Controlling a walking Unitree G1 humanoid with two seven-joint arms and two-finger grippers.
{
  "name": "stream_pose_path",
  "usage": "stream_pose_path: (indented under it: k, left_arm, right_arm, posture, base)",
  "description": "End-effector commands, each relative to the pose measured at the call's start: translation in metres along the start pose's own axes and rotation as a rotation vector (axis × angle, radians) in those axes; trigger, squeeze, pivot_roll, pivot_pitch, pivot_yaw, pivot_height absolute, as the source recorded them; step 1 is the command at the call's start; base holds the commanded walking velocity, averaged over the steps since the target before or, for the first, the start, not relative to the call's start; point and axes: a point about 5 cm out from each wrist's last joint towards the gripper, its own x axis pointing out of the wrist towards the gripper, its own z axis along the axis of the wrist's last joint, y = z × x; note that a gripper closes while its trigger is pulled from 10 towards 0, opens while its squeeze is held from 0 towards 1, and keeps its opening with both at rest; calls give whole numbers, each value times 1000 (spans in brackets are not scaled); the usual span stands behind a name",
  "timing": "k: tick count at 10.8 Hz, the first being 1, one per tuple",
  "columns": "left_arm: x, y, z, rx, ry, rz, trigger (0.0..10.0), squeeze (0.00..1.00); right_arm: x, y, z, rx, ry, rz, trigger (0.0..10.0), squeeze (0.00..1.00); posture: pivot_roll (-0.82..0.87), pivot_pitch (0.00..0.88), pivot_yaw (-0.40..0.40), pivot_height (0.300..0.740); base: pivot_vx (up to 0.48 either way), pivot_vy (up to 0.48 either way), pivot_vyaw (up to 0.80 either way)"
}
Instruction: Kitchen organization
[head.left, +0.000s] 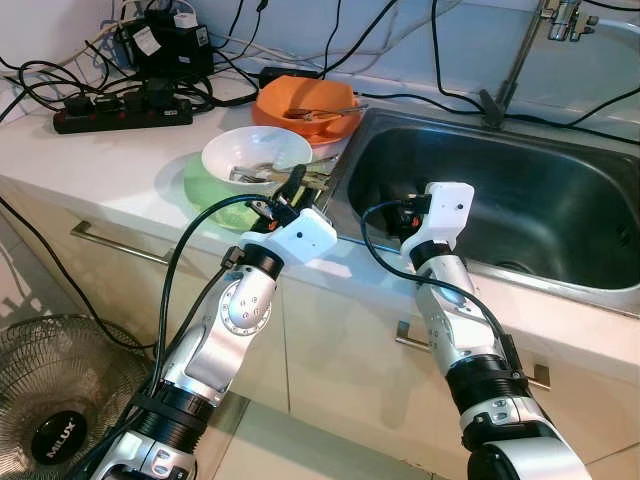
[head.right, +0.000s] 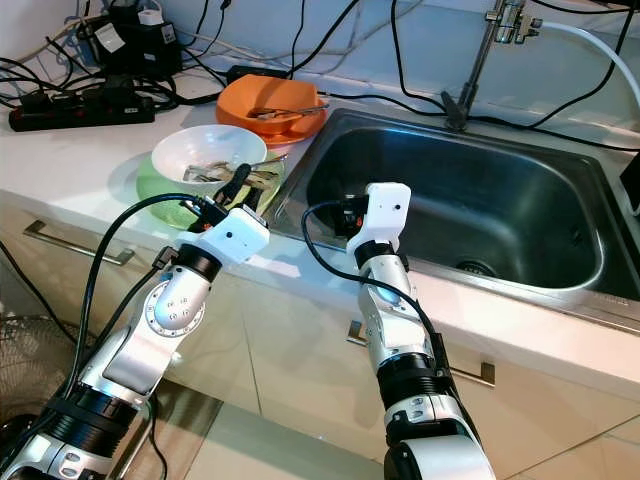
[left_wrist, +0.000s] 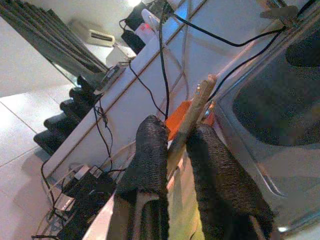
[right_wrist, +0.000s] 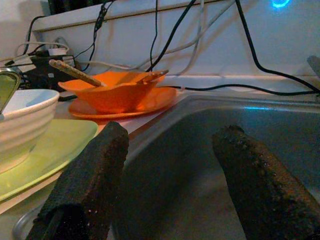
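The left claw (left_wrist: 172, 150) is pinching a wooden stick (left_wrist: 192, 117) just past the white bowl (head.left: 256, 155) on the green plate (head.left: 205, 195). The right claw (right_wrist: 170, 170) is hanging spread apart above the sink (head.left: 520, 190), with the orange bowl (right_wrist: 117, 90) ahead on the bench (head.left: 90, 160).

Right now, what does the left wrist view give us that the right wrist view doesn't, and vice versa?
Left wrist: the left gripper shut on a thin wooden chopstick. Right wrist: the right gripper open above the steel sink basin, plus the white ribbed bowl on a light green plate. Both: the orange bowl, the sink and the black cables along the wall.
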Motion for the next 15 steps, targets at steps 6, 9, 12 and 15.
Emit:
stream_pose_path:
  k: [6,9,12,15]
  left_arm:
    - [5,9,8,30,-32,51,0,0]
    - [8,18,19,53,-68,78,5333,0]
    - [17,32,39,201,-140,108,10000,0]
    - [20,45,63,152,-248,177,10000,0]
  right_arm:
    - [2,-2,1,-7,-8,-10,10000,0]
    - [2,-2,1,-4,-8,-8,10000,0]
    - [2,-2,1,-5,-7,-7,10000,0]
    - [1,-2,0,-7,-7,-10,10000,0]
  posture:
    - [222,33,-14,740]
    - [226,35,-16,740]
    - [225,34,-16,740]
    - [228,35,-15,740]
  base:
    - [0,0,0]
    - [0,0,0]
    - [0,0,0]
    - [0,0,0]
